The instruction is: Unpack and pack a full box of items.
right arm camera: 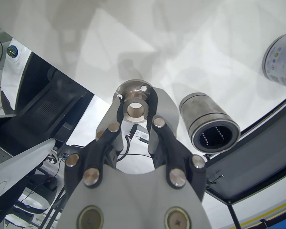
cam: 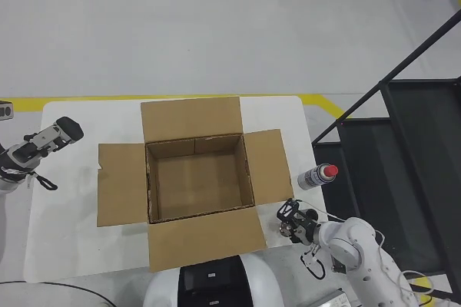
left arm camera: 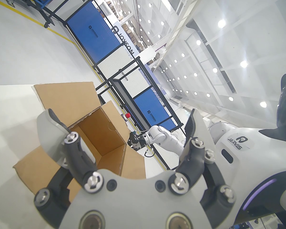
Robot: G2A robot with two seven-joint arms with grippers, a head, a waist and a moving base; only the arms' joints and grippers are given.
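Observation:
An open cardboard box [cam: 200, 180] stands mid-table with its flaps spread, and its inside looks bare. My right gripper [right arm camera: 133, 107] is shut on a small flanged metal bushing [right arm camera: 134, 96], held just above the table off the box's front right corner [cam: 293, 220]. Beside it on the table stands a steel linear bearing [right arm camera: 208, 125]. My left gripper [left arm camera: 121, 122] is open and holds nothing. It hangs over the table's left edge [cam: 61, 130] and faces the box [left arm camera: 102, 129].
A spray can [cam: 317, 176] with a red cap stands on the table right of the box, and its end also shows beyond the bearing [right arm camera: 280, 60]. A black metal rack stands close to the table's right edge. A yellow floor line runs behind the table.

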